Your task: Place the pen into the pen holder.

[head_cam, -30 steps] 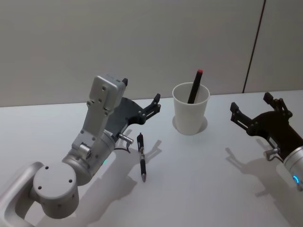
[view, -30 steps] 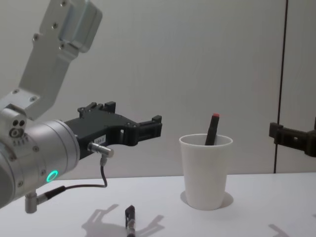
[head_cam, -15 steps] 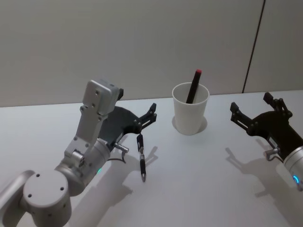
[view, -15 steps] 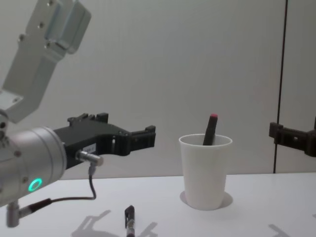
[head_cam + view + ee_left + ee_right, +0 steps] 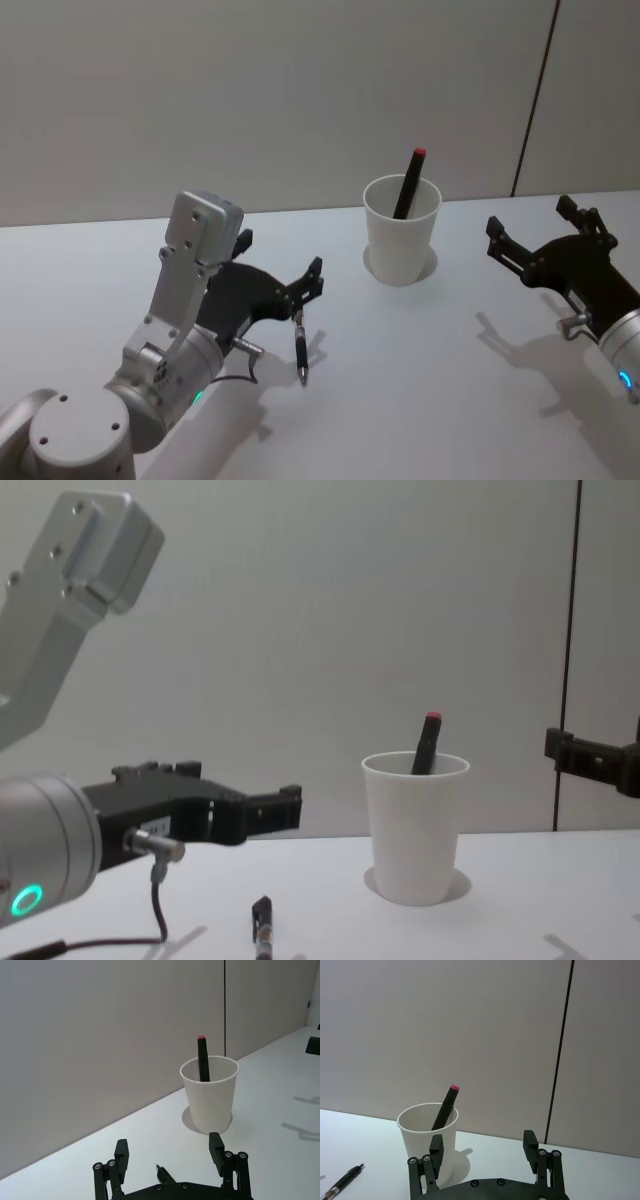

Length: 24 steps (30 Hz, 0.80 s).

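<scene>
Currently the left gripper (image 5: 280,255), fingers spread, is hovering over the pen (image 5: 299,345) lying on the table (image 5: 420,400) left of the cup (image 5: 402,245); the chest view is cutting off the pen's lower end. The right gripper (image 5: 530,218), spread, is idling to the right of the cup.

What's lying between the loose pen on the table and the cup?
Nothing. In the head view the table between the pen and the pen holder is bare, apart from shadows.
</scene>
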Tool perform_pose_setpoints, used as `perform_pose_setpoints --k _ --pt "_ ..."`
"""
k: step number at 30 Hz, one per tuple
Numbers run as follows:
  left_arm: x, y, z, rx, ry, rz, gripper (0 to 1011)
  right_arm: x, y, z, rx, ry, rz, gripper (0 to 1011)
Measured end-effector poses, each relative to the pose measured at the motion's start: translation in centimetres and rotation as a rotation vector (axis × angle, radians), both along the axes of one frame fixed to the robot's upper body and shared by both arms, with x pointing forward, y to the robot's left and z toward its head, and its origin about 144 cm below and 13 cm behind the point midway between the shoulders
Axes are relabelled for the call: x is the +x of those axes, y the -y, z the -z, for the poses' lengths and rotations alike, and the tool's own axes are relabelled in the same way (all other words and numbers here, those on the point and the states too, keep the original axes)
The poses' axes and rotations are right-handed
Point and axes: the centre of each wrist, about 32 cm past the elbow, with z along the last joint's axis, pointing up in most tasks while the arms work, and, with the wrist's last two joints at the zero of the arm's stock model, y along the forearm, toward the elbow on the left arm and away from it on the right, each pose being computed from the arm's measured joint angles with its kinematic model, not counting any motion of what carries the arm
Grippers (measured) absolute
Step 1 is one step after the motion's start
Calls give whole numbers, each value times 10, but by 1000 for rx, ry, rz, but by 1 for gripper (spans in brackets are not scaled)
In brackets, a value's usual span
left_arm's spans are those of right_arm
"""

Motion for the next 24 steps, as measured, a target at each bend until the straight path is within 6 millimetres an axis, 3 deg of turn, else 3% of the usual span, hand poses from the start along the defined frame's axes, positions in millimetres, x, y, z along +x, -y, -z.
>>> perform_pose_setpoints --k 24 --pt "-12 16 8 -40 -206 7 1001 0 0 0 0 0 0 1001"
